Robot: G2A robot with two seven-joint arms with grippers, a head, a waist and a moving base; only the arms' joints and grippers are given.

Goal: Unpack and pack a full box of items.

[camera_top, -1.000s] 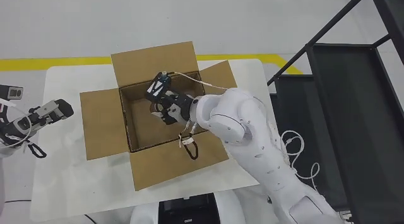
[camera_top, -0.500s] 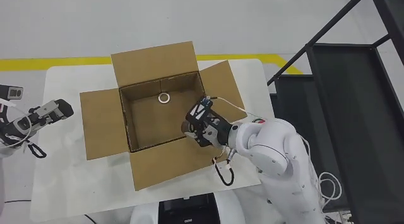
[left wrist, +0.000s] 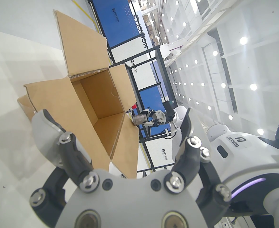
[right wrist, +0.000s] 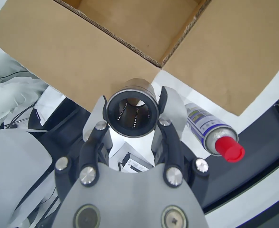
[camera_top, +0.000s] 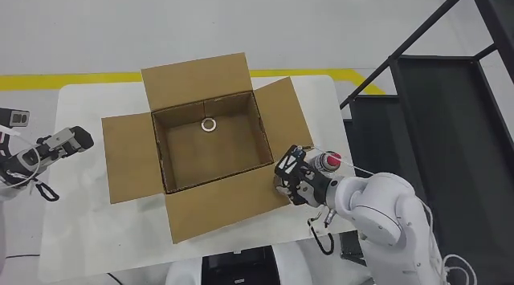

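Since 1 s ago the right pincer (camera_top: 295, 177) came out of the box (camera_top: 197, 80): first deep inside near the far wall, then over the near-right corner, now outside at approx. 4 o'clock of the box in the top view, above the counter (camera_top: 88, 92). The tape roll (camera_top: 209, 124), covered at first, is now the only thing I see on the box floor, at 12 o'clock, close to the far wall. The left pincer (left wrist: 115, 119) did not move: spread, holding nothing, at 9 o'clock, well apart from the box.

The right pincer is pinching a metal bearing (right wrist: 139, 87), a short sleeve w/ black end ring and small balls in the bore; one finger presses on each side.

Key relation: the bearing's long axis runs along the pincer, i.e. the bore faces the wrist and the far end aims toward the box corner, approx. 10 o'clock. A spray can (right wrist: 201, 124) w/ red cap is just beside the pincer at 2 o'clock. It seems to stand upright, cap end up.

I judge this is the unpacking part, set-down not yet done. The free counter btw. the flap and the edge looks narrow, so the bearing should go down beside the can w/o touching it. Laid on its side it may roll, so standing on its end is safer.
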